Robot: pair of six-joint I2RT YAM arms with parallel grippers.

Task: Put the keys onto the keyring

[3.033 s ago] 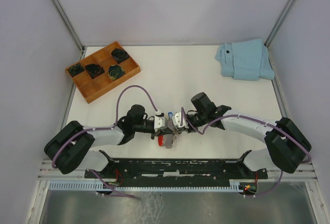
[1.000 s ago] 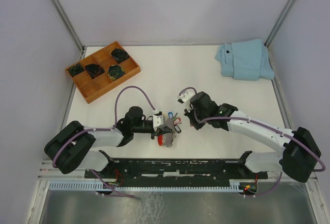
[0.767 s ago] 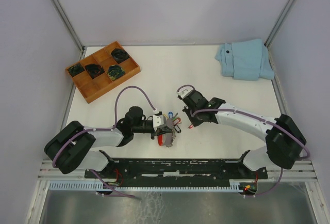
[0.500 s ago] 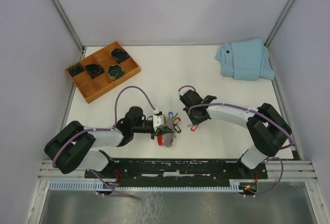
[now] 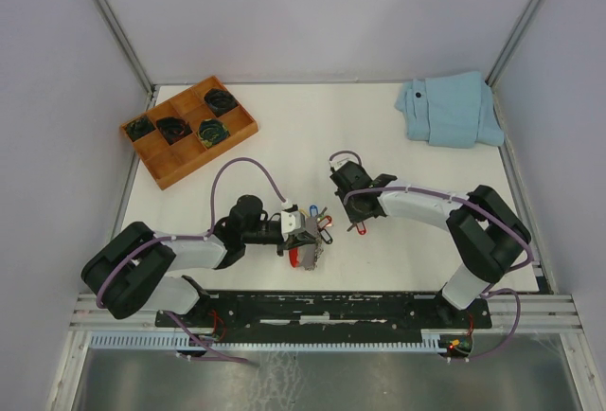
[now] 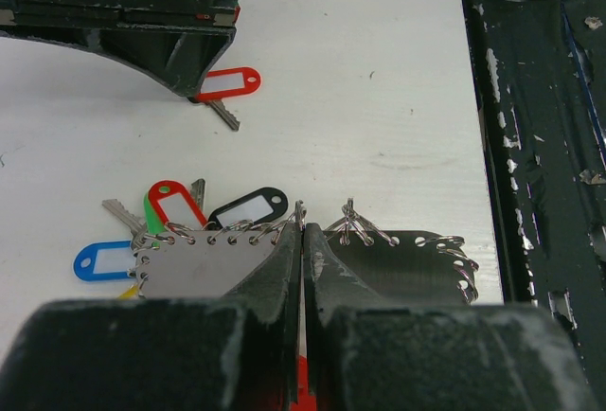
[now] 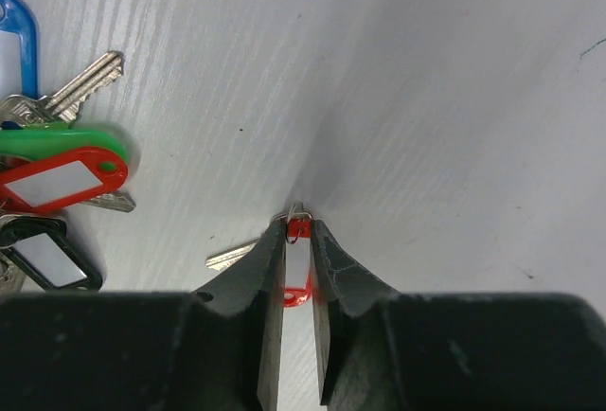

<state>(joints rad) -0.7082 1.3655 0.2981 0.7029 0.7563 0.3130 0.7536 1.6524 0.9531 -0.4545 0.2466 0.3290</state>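
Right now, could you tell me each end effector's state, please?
Left end effector: closed, holding the keyring.
Right end effector: slightly open over the red-tagged key.

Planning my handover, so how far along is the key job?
Done: a green-tagged key and a red-tagged key already lie at the keyring, though whether they are threaded is unclear. In hand: the left pincer is shut on the keyring; the right pincer straddles the loose key, red-tagged, flat on the table. Left: lifting and threading it.
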